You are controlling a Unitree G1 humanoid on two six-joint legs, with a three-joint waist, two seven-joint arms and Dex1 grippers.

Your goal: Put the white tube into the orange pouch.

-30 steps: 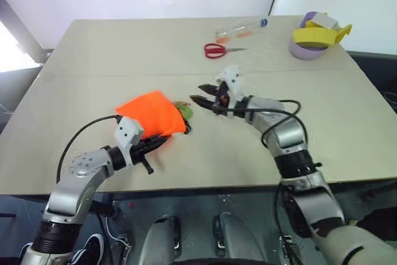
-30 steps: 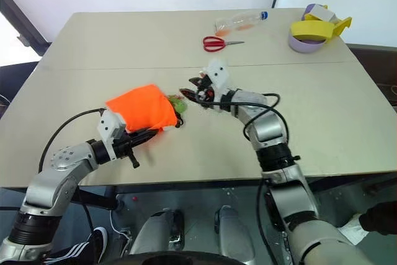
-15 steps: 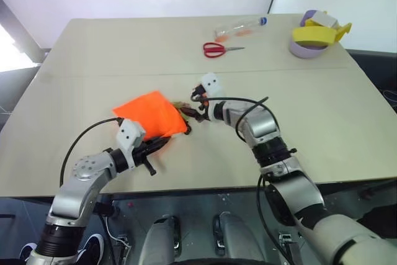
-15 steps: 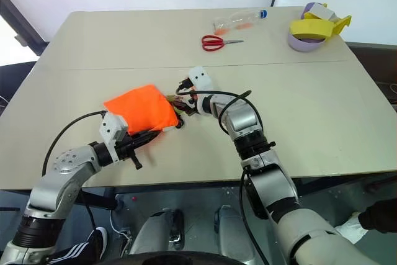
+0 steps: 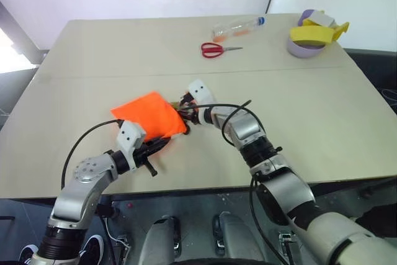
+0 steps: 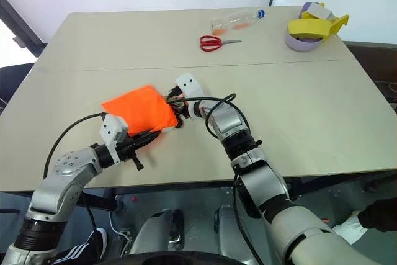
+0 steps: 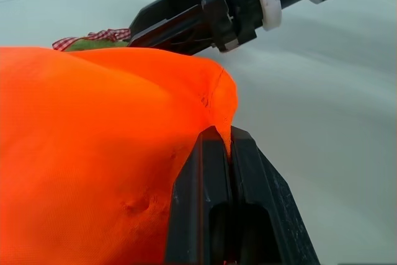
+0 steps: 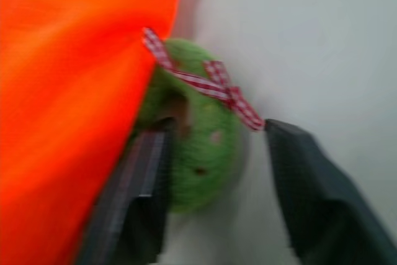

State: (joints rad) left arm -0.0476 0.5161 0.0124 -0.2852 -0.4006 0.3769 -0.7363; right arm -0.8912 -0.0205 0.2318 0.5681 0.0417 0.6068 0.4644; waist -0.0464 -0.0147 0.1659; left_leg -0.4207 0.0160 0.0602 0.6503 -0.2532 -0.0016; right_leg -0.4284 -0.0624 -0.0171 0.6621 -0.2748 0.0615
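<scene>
The orange pouch (image 5: pixel 149 113) lies on the table, left of middle. My left gripper (image 7: pixel 218 134) is shut on a pinched corner of its fabric at the near edge. My right gripper (image 8: pixel 216 125) reaches in from the right to the pouch's right edge. Its fingers (image 8: pixel 139 178) stand apart on either side of the green tassel (image 8: pixel 198 153), which has a red-checked ribbon and lies against the pouch (image 8: pixel 62 91). One finger touches the tassel, the other is clear of it. The white tube is hidden or out of view.
Red scissors (image 5: pixel 214 49) and a clear bottle with a blue cap (image 5: pixel 239 27) lie at the far side of the table (image 5: pixel 310 122). Yellow and purple tape rolls (image 5: pixel 310 38) sit at the far right corner.
My right gripper has moved left and down to the pouch's right edge, and its fingers now straddle the green tassel. The left gripper has kept its grip and place.
</scene>
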